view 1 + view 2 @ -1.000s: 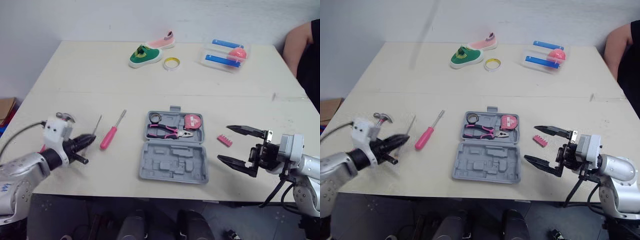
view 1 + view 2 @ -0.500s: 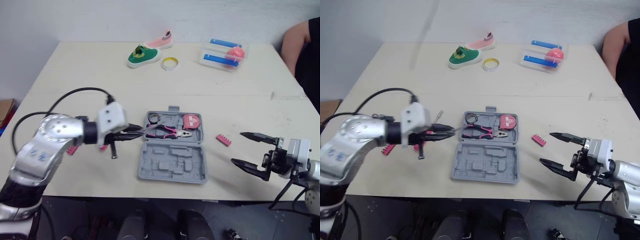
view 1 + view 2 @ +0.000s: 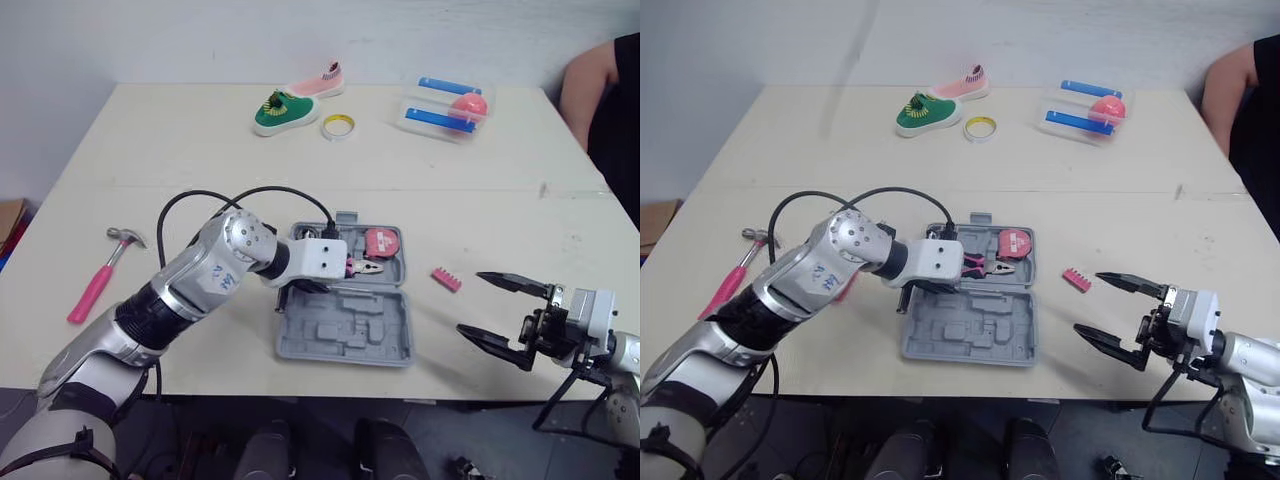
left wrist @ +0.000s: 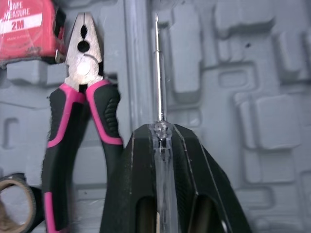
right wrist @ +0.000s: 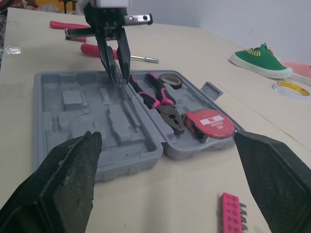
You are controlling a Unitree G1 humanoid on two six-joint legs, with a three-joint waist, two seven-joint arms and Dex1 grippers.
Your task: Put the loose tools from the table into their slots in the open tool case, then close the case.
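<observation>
The grey tool case [image 3: 345, 335] lies open at the table's middle. Its far half holds pink-handled pliers [image 4: 77, 107], a red tape measure [image 3: 385, 240] and a small tape roll [image 4: 14, 194]. My left gripper [image 4: 160, 131] hangs just over the case's hinge line, shut on a thin clear-handled screwdriver [image 4: 156, 73] whose shaft points along the hinge. A pink-handled hammer [image 3: 100, 285] lies at the left. A pink screwdriver [image 5: 97, 51] lies left of the case, behind my left arm. A pink bit holder [image 3: 448, 280] lies right of the case. My right gripper [image 3: 470, 303] is open near the front right edge.
At the table's back are a green shoe [image 3: 278, 110], a pink shoe [image 3: 320, 82], a yellow tape ring [image 3: 337, 125] and a clear box [image 3: 445, 105] with blue items and a pink ball. A person's arm [image 3: 595, 85] is at the far right.
My left arm swung from the table's left side over to the case, carrying the thin screwdriver. The right gripper drew back slightly toward the right and stayed open.
</observation>
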